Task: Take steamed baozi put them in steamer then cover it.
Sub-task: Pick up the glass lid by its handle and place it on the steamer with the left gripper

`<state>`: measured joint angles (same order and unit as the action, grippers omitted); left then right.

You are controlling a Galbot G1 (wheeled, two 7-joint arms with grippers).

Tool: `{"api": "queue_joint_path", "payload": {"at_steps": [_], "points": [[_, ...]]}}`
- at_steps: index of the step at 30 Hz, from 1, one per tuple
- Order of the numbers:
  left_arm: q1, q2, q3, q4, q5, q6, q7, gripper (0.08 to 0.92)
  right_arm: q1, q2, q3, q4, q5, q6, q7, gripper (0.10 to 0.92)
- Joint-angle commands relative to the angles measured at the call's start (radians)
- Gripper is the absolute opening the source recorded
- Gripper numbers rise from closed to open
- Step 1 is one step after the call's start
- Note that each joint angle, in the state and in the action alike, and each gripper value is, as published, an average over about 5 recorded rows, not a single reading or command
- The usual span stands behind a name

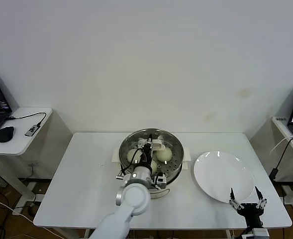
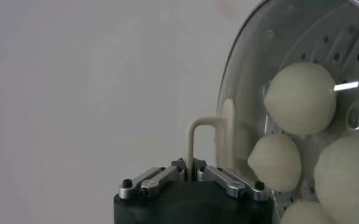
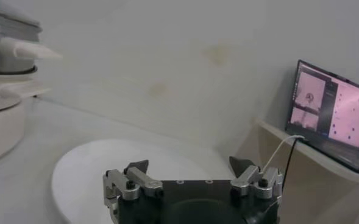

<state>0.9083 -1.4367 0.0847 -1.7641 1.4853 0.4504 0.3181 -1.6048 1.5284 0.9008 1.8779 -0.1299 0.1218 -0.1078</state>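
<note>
Head view: left gripper jaws clamped on cover handle over steamer.

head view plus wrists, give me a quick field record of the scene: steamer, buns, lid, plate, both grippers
steamer: centre of the white table, on a cream base
baozi: inside the steamer on the perforated tray; four show through the glass in the left wrist view
cover: over the steamer, whether fully seated cannot be told
left gripper: above the steamer, shut on the cover's handle
plate: empty, right of the steamer
right gripper: open, idle at the plate's near edge
</note>
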Motion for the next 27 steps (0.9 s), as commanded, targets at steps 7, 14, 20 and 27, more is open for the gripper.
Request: {"api": "queue_joint_path", "payload": {"at_steps": [7,14,20,27], "points": [[0.013,-0.008,-0.005,0.001,-0.022,0.001,-0.030,0.142,-0.004,0.001,-0.005,0.004,-0.007,0.003,-0.003,0.823],[0.048,0.010,-0.008,-0.074,-0.043,0.003,-0.037,0.319,-0.007,0.002,-0.009,0.006,-0.013,0.004,-0.003,0.823],[0.128,0.056,-0.009,-0.200,-0.069,0.002,-0.046,0.492,-0.008,0.006,-0.015,0.006,-0.020,0.004,-0.003,0.823],[0.293,0.145,-0.056,-0.434,-0.154,-0.017,-0.116,0.692,-0.012,0.006,-0.028,0.007,-0.024,0.004,-0.004,0.823]]}}
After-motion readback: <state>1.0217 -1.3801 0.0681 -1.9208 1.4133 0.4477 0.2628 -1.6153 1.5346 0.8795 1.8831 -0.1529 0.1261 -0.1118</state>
